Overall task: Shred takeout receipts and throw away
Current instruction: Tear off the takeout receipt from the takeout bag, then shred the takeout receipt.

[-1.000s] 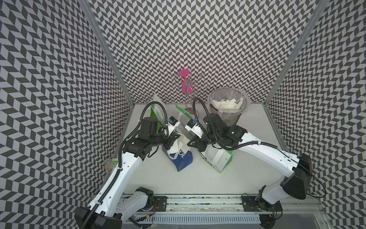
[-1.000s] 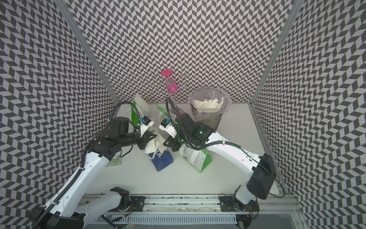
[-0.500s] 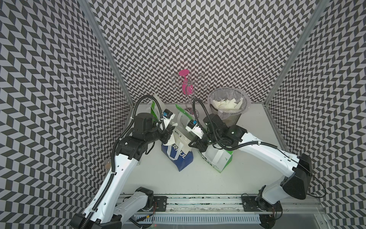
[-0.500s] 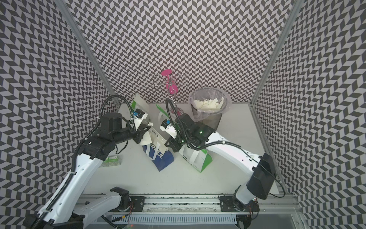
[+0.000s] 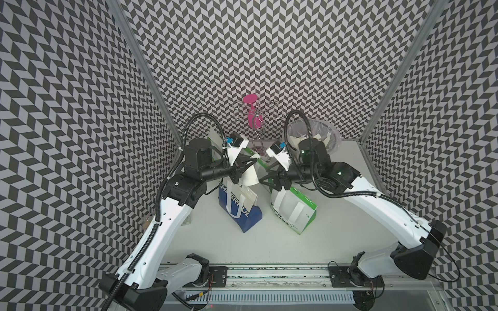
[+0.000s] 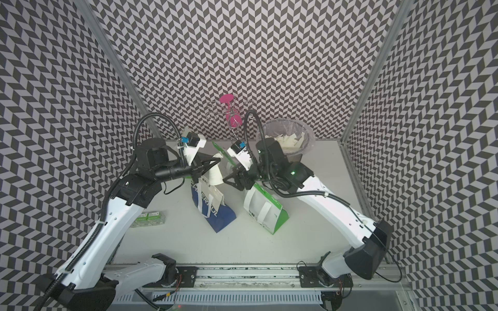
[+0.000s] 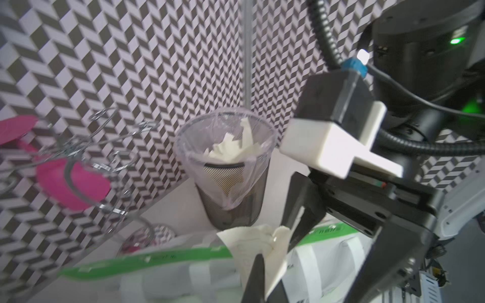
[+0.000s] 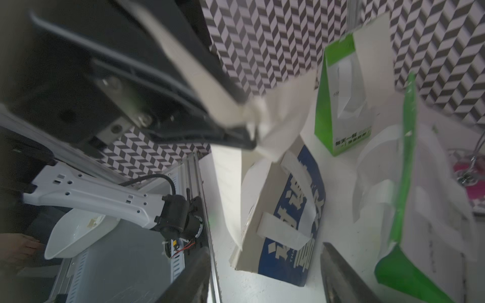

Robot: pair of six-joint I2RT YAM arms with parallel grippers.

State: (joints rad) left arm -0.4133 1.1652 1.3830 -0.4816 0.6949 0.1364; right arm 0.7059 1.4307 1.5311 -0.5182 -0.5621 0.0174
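Note:
My left gripper (image 5: 254, 159) is shut on a white takeout receipt (image 5: 249, 174), which hangs from it above the blue-and-cream bag (image 5: 242, 208). The left wrist view shows this receipt (image 7: 249, 242) pinched between the dark fingers, creased at its top. My right gripper (image 5: 266, 175) stands open just right of the receipt with nothing between its fingers. In the right wrist view its two fingertips (image 8: 194, 275) are spread wide over the blue bag (image 8: 291, 210). The mesh bin (image 5: 314, 134) at the back right, lined with clear plastic, holds torn receipt pieces (image 7: 231, 149).
A green-and-white bag (image 5: 293, 210) lies right of the blue one, and another (image 8: 341, 105) stands at the back left. A wire rack with a pink glass (image 5: 253, 118) stands by the back wall. Small green boxes (image 6: 149, 216) lie near the left arm.
The left gripper has pulled back and up from the blue bag with the receipt in it. The right gripper, shut a second ago, has opened.

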